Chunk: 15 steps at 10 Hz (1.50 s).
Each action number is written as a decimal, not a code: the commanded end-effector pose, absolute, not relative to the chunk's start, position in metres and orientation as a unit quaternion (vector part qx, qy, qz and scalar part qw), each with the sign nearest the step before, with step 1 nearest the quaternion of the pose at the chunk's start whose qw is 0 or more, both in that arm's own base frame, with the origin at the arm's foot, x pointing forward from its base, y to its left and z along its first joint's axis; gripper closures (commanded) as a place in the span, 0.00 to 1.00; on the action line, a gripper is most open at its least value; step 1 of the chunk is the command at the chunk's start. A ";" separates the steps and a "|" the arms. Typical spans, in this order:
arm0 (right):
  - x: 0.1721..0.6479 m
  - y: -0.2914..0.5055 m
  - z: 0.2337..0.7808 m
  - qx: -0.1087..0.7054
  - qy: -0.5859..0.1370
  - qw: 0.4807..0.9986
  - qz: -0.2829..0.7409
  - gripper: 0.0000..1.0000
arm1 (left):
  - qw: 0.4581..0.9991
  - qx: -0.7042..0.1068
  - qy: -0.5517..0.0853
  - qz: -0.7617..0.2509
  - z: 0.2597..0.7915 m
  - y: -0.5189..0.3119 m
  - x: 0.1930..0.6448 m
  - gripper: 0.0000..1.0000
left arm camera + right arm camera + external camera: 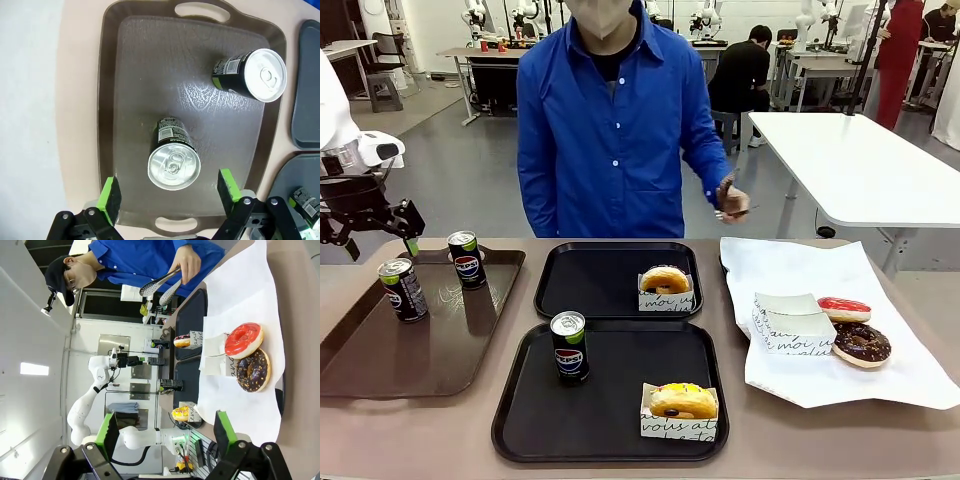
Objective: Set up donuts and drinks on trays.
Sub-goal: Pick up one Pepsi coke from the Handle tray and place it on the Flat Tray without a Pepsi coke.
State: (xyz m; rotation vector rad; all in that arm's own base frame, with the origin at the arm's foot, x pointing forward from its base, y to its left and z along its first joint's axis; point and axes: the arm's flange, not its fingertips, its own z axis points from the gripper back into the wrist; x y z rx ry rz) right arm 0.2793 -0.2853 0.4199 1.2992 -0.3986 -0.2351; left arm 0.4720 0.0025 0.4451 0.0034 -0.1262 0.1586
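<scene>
**Left jaws wide apart over a can on the brown tray**

The left gripper [169, 189] hangs above the brown tray [380, 350], jaws apart and holding nothing, with the nearer can [174, 160] below them. The farther can [467, 259] stands upright on the same tray. On the counter [440, 430], the near black tray [610, 400] carries a third can [569, 346] and a yellow donut [683, 401]. The far black tray [600, 280] carries a golden donut [665, 280]. The right gripper [165, 432] has its jaws apart and empty.

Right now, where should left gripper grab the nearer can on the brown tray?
Across its side wall, just under the silver top, from straight above: the can stands upright, clear all round, and the open left gripper hangs wider than it.
</scene>
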 end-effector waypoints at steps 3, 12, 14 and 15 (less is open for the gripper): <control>0.279 -0.285 0.421 0.604 -0.184 0.768 -0.107 0.00 | 0.995 0.002 -0.065 0.080 0.447 0.000 0.472 0.00; 0.279 -0.285 0.421 0.604 -0.184 0.768 -0.107 0.00 | 0.998 0.013 -0.032 0.055 0.416 0.003 0.485 0.00; 0.279 -0.285 0.421 0.604 -0.184 0.768 -0.107 0.00 | 0.997 0.013 -0.024 0.067 0.406 0.007 0.496 0.00; 0.279 -0.285 0.421 0.604 -0.184 0.768 -0.107 0.00 | 0.998 0.011 -0.013 0.067 0.401 0.008 0.502 0.00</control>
